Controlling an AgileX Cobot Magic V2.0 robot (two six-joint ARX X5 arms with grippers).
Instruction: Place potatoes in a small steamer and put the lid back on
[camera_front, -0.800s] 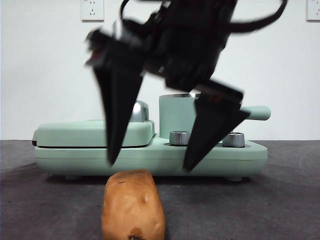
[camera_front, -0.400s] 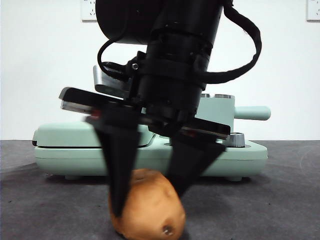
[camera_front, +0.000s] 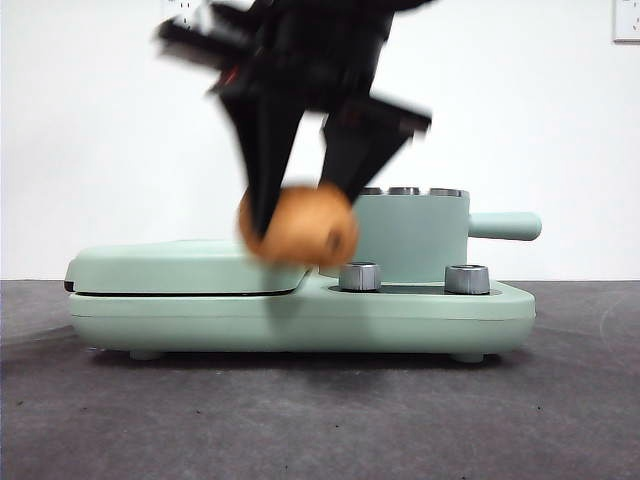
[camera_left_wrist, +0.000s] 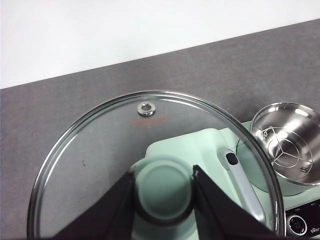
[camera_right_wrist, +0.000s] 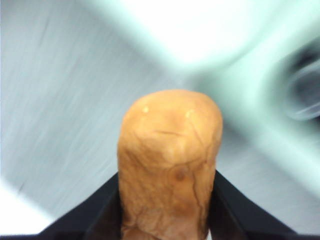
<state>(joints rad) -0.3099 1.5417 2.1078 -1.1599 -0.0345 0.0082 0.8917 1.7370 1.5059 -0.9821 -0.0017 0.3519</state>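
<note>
Front view: the right gripper (camera_front: 300, 215), blurred, enters from the upper centre and clamps the potato (camera_front: 298, 225) in mid-air at frame centre, in front of the small steamer (camera_front: 410, 235). The steamer sits on a mint-green cooker base (camera_front: 300, 305) on a dark grey table (camera_front: 320, 420); a white wall (camera_front: 560, 130) fills the background.

Left wrist view: the left gripper (camera_left_wrist: 162, 187) grasps the knob (camera_left_wrist: 162, 192) of the glass lid (camera_left_wrist: 90, 150); the steamer's open steel interior shows at right.

Right wrist view: both jaws press the potato's sides; surroundings are motion-blurred.
</note>
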